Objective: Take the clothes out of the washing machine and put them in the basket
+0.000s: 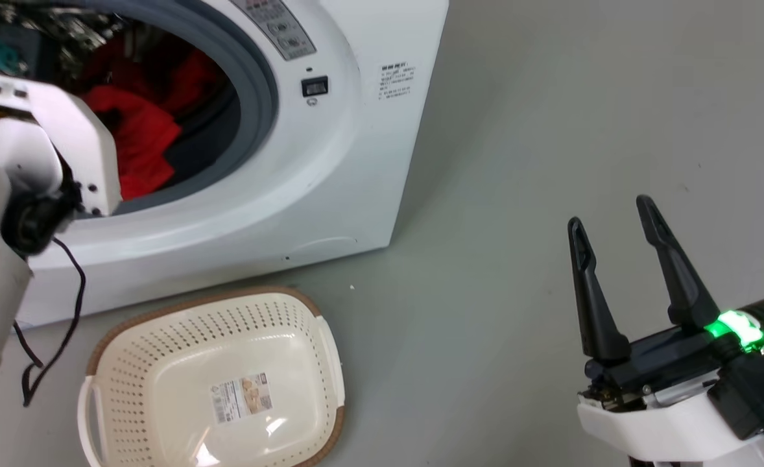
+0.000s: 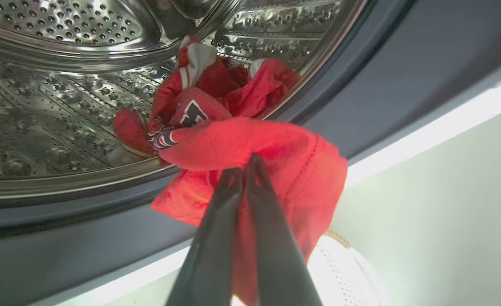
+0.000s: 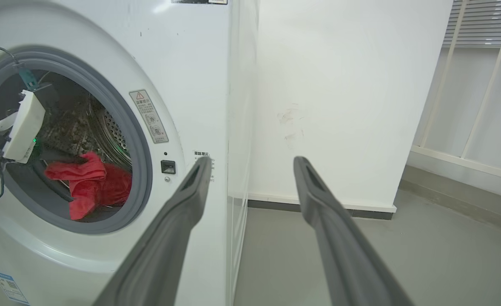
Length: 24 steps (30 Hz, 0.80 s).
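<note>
Here the left arm is leaning into the porthole of the washing machine [image 1: 330, 162], its pale wrist [image 1: 51, 143] angling over the grey gasket. The left end effector [image 2: 244, 163] is pinching a fold of the clothes [image 2: 233, 140] — fingers pressed together on the red fabric at the drum's lip, the rest bunching inside the steel drum. The right end effector [image 1: 608, 212] is hovering well apart, beside the machine — pointing upward, fingers spread apart. The basket [image 1: 181, 331] is sitting on the floor [image 1: 518, 259] just before the machine.
</note>
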Tool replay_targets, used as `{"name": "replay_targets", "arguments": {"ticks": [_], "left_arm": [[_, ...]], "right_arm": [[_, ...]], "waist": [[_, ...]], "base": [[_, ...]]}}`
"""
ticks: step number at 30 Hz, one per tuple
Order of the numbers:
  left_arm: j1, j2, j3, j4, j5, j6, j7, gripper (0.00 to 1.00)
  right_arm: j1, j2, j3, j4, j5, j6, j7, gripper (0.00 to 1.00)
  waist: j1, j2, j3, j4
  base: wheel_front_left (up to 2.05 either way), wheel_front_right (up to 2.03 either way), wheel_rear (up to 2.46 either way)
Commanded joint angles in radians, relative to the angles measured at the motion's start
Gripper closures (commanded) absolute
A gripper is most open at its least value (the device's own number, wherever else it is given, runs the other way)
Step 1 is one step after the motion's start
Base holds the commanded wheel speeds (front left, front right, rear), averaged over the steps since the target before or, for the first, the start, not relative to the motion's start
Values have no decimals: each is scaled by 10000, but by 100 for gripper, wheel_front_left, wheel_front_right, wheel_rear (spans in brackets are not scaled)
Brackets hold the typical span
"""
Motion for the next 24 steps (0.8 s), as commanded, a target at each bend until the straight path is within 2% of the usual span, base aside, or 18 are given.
{"name": "replay_targets", "arguments": {"ticks": [1, 15, 21, 24], "left_arm": [[671, 163, -3, -817, 0, 281, -260, 100], [3192, 807, 48, -4336, -182, 1563, -779, 100], [4624, 1111, -8, -5667, -327, 2134, -1087, 100], [5286, 1089, -58, -6089, -556, 2276, -1228, 100]], "right_arm": [[332, 1, 37, 76, -129, -3, -21, 0], [1181, 3, 278, 306, -453, -3, -21, 0], [1362, 3, 223, 281, -522, -3, -21, 0], [1438, 3, 157, 290, -529, -3, -21, 0]], "waist": [[3, 0, -657, 234], [3, 0, -1911, 541], [3, 0, -2089, 625], [3, 0, -2077, 694]], "base": [[0, 0, 0], [0, 0, 0], [0, 0, 0], [0, 0, 0]]}}
